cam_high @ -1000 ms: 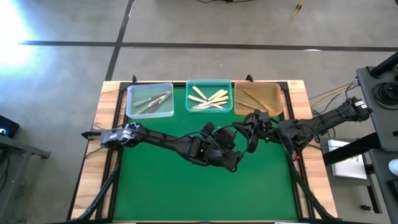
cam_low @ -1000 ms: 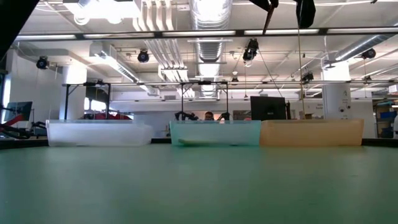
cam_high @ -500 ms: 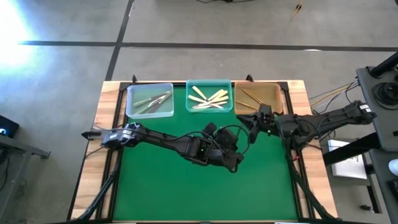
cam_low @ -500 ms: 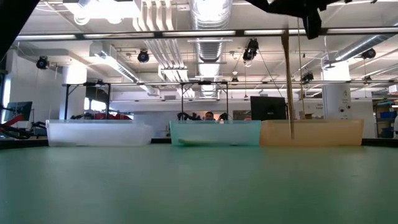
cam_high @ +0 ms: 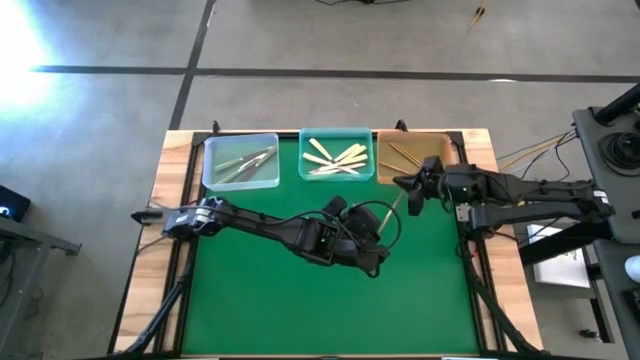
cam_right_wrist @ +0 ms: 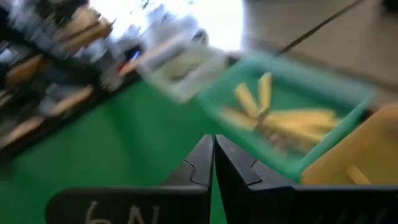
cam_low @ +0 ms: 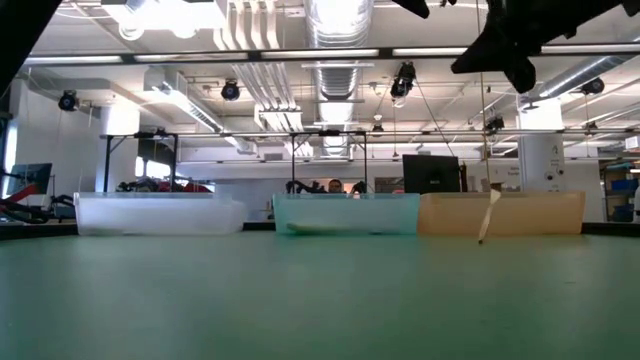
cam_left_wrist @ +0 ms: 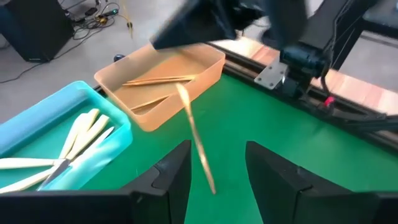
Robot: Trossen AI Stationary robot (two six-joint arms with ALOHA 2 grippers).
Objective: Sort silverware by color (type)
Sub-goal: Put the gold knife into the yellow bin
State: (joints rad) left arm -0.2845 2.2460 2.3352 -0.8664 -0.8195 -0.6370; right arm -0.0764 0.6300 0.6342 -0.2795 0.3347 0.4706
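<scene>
The left gripper (cam_high: 383, 238) is over the middle of the green desk (cam_high: 260, 300), and its jaws stand open with nothing between them. Just past them a thin brown wooden stick (cam_left_wrist: 196, 140) is in mid-air at a tilt, its low end above the green mat, near the brown tray (cam_high: 415, 160). The right gripper (cam_high: 408, 192) is beside that tray's front edge, jaws pressed shut on nothing. At the back sit three trays in a row: the clear tray (cam_high: 241, 162) with shiny silver pieces (cam_high: 245, 160), the blue tray (cam_high: 336, 156) with pale yellow pieces (cam_high: 335, 157), and the brown one with more brown sticks (cam_left_wrist: 152, 81) inside. Scrawled white marks show on the right gripper (too unclear to read).
</scene>
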